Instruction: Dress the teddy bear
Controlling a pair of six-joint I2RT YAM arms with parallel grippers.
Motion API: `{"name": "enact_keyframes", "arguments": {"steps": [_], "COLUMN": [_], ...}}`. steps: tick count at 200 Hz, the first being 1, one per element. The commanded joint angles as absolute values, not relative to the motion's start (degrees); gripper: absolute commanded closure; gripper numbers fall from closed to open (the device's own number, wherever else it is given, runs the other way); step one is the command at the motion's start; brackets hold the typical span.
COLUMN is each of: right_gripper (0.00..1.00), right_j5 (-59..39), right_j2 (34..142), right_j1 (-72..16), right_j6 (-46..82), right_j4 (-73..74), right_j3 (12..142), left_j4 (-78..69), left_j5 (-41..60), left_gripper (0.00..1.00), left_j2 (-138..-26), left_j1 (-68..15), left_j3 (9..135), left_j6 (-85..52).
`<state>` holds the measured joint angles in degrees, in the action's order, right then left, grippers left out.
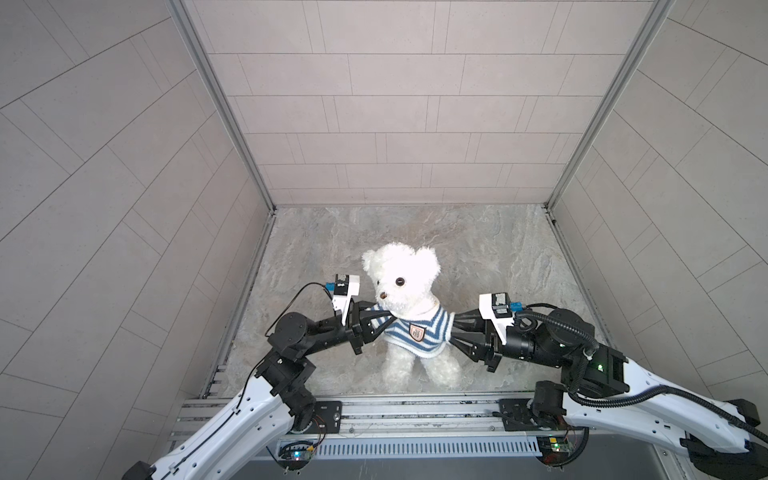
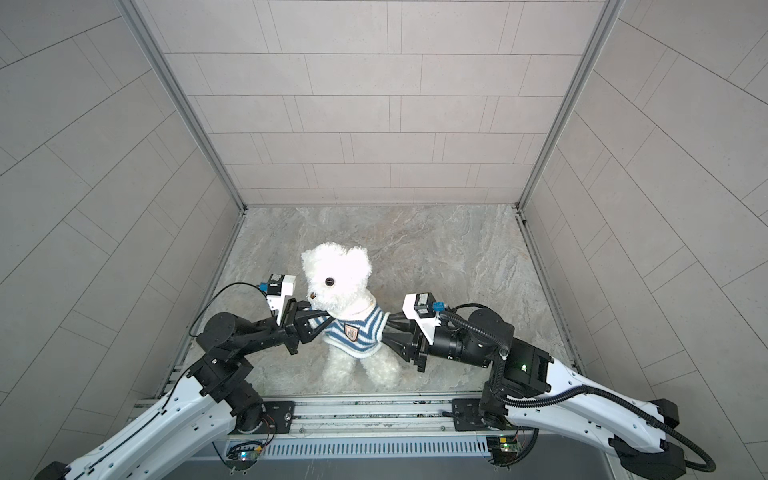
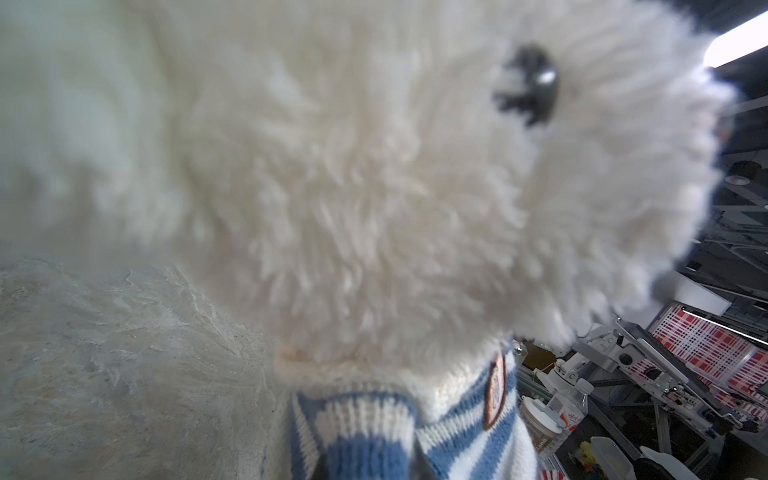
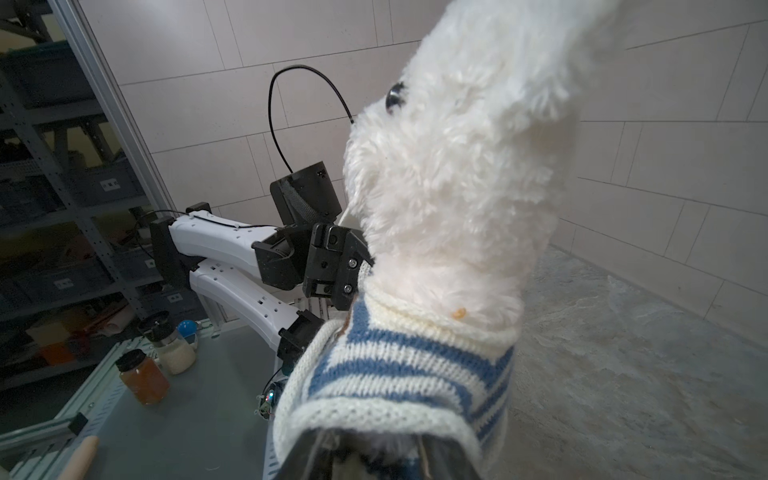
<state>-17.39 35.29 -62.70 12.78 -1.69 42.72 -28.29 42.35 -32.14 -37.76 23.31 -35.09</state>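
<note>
A white teddy bear (image 1: 401,282) stands upright on a grey stone-patterned surface (image 1: 498,257), wearing a blue-and-white striped shirt (image 1: 432,336). Its chest badge (image 1: 415,331) carries marks too small to read. Left of the bear, the left end effector (image 1: 387,321) pinches the shirt at one sleeve. Right of the bear, the right end effector (image 1: 454,329) has its jaws spread about the other sleeve. Bare surface lies behind the bear, and a metal rail (image 1: 415,409) runs just in front of its feet.

Teddy bear (image 1: 401,274): fluffy white plush. Shirt (image 1: 437,329): striped knit cloth. Counter (image 1: 498,257): matt, veined stone-look surface.
</note>
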Motion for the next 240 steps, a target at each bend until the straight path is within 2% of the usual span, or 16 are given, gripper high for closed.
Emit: {"name": "enact_keyframes", "arguments": {"steps": [1, 30, 100, 168, 199, 240], "right_gripper": [0.56, 0.54, 0.63, 0.67, 0.60, 0.60], "right_j5": [-15.9, -14.0, -9.4, -9.6, -9.9, -8.9], "right_j2": [35.1, 37.3, 39.0, 41.2, 42.3, 43.3], "right_j1": [-63.1, -63.1, -63.1, -63.1, -63.1, -62.9], "right_j6": [12.7, 12.7, 13.0, 14.4, 14.6, 14.9], "right_j4": [1.1, 0.1, -2.7, -1.3, -2.3, -2.6], "right_j3": [42.6, 43.4, 44.0, 43.6, 44.4, 44.6], "left_j4": [-29.1, -29.4, -30.3, -32.8, -35.5, -37.9], "left_j5": [42.0, 42.2, 41.9, 41.5, 41.0, 40.2], "left_gripper": [1.00, 1.00, 1.00, 1.00, 1.00, 1.00], "left_j2": [-31.8, -31.7, -31.3, -31.1, -31.9, -32.4], "left_j1": [-37.6, -37.8, -38.0, -38.1, -38.5, -38.6], "left_j3": [23.5, 23.4, 23.0, 22.5, 22.1, 21.2], "left_j6": [-33.6, -33.8, -34.1, -35.3, -36.5, -37.5]}}
